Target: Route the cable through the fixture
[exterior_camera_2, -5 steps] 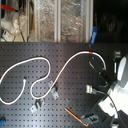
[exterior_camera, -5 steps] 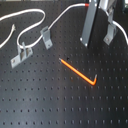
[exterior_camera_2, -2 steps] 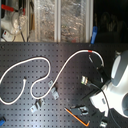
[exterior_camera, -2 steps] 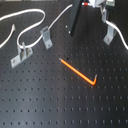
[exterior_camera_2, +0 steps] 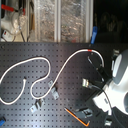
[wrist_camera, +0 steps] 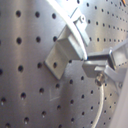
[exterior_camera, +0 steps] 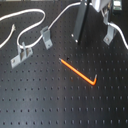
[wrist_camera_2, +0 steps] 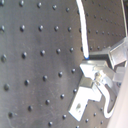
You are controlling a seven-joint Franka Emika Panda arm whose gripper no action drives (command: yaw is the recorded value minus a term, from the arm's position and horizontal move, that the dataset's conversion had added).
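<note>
Black perforated breadboard (exterior_camera: pixel 60 105) is seen as the work surface in both exterior views; shelving with clutter is visible behind it in the second exterior view.

White cable (exterior_camera_2: pixel 45 62) is laid in loops across the board in the second exterior view, its red band (exterior_camera_2: pixel 89 50) sitting at the high point near the arm (exterior_camera_2: pixel 117 80). In the first exterior view the cable (exterior_camera: pixel 27 15) is run along the far edge toward the gripper (exterior_camera: pixel 82 22).

Cable (wrist_camera_2: pixel 83 30) is seen pinched between the fingers in the second wrist view, fingers narrow, closed on the cord. Fixture (wrist_camera: pixel 70 47) is seen just beside the fingertips in the first wrist view, with the cable (wrist_camera: pixel 65 20) crossing over its slotted top; whether it is seated in the slot cannot be told.

Another upright clip (exterior_camera: pixel 46 36) and a low two-post bracket (exterior_camera: pixel 20 54) are seen at the first exterior view's left. Orange hooked rod (exterior_camera: pixel 79 71) lies mid-board, apart from the cable.
</note>
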